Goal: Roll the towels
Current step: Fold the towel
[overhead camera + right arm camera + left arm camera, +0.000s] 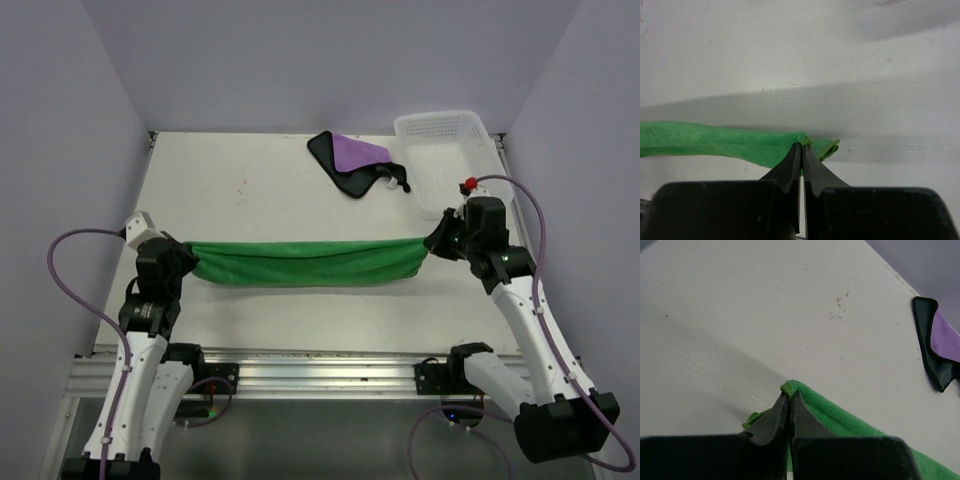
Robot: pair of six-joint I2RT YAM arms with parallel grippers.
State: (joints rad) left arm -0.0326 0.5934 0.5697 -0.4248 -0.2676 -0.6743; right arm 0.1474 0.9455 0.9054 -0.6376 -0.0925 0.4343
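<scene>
The bright green soft cloth towel (305, 262) spans the middle, nine to three o'clock, its ends pinched by the fully closed left gripper (789, 395) and right gripper (802, 147). Best keep tension even and lower both ends together, flat. The purple black-backed towel (355, 160) lies at one o'clock.

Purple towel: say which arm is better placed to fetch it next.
Right, probably. The purple towel lies at the far edge, nearer the right gripper than the left gripper. Both are shut on the green towel.
</scene>
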